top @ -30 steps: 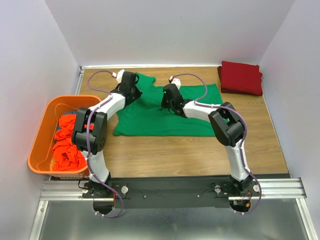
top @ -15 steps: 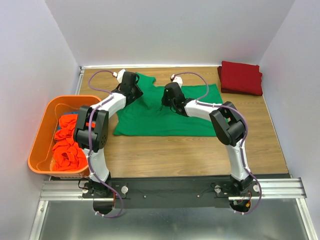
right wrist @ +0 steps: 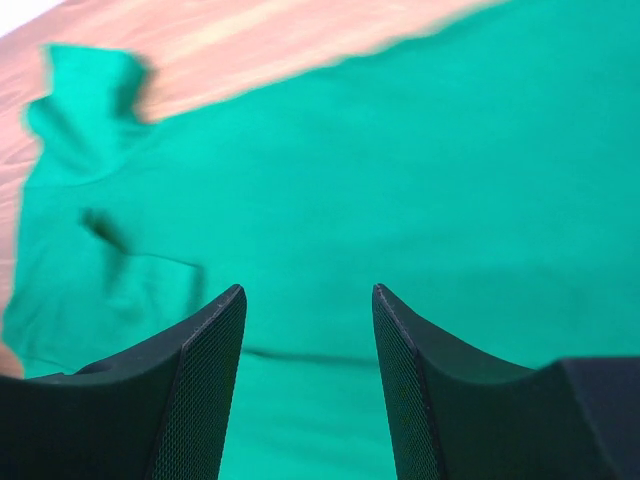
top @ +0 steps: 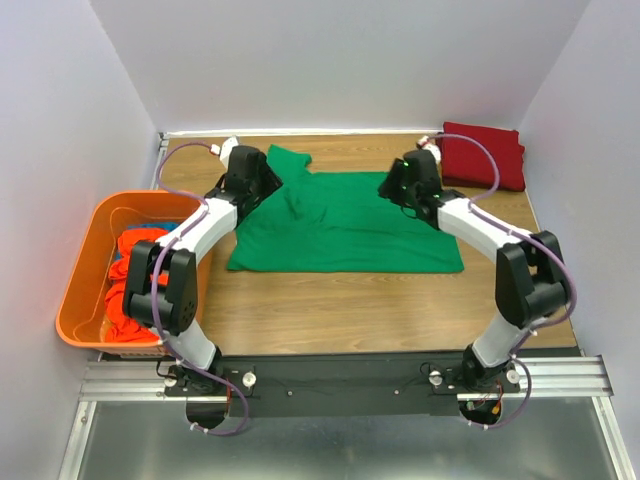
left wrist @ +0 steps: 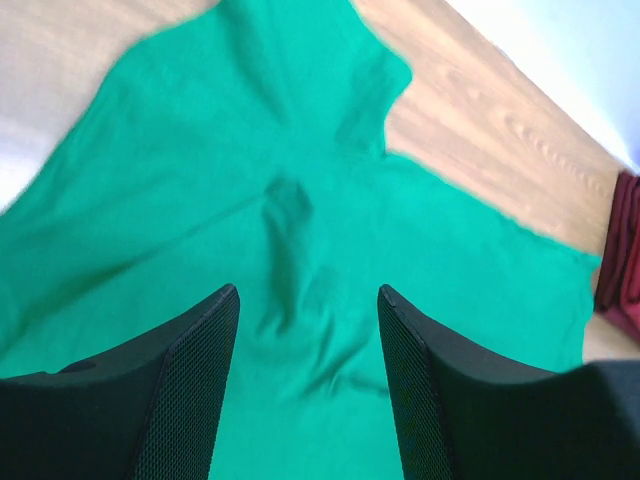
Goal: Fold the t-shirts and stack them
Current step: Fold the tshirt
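A bright green t-shirt [top: 345, 225] [left wrist: 300, 200] [right wrist: 400, 180] lies spread on the wooden table, one sleeve sticking out at its far left. My left gripper [top: 262, 185] [left wrist: 308, 300] hovers over the shirt's far left part, open, with only cloth showing between its fingers. Over the shirt's far right corner my right gripper [top: 392, 187] [right wrist: 308, 298] also stands open and holds nothing. A folded dark red t-shirt [top: 483, 155] lies at the back right corner. Orange-red t-shirts [top: 135, 290] lie crumpled in the bin, a bit of blue beside them.
The orange plastic bin [top: 85, 255] stands at the table's left edge beside the left arm. White walls close in the table at the back and on both sides. Bare wood [top: 350, 305] runs between the green shirt and the arm bases.
Both grippers have opened and let go of the green cloth. The right gripper has swung from the shirt's middle to its far right corner. The shirt lies about as before.
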### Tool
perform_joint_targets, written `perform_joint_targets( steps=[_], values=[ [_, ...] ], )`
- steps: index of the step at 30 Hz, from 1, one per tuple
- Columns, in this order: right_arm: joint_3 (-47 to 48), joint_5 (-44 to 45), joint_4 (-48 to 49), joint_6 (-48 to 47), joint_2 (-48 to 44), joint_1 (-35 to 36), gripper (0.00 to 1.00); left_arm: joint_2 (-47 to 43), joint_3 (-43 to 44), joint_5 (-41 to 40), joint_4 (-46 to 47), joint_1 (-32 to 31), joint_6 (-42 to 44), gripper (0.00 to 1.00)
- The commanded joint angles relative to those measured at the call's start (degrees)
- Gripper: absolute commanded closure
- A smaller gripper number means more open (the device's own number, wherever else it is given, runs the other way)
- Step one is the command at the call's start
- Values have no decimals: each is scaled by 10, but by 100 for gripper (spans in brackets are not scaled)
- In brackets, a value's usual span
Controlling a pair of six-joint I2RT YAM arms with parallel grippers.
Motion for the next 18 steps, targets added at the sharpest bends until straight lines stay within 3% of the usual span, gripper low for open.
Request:
perform_joint_targets(
  steps=[1,6,18],
  values=[
    [-66,-15,-94,22,-28,-51,39,-28,-50,8,-27,-10,-12,35],
    [-116,-18,-114,21,-44,-140,41,-49,-117,10,-33,-11,-18,35],
    [-206,-29,-115,76,-74,-150,41,-50,-200,-15,-10,-11,-35,36]
  ],
)
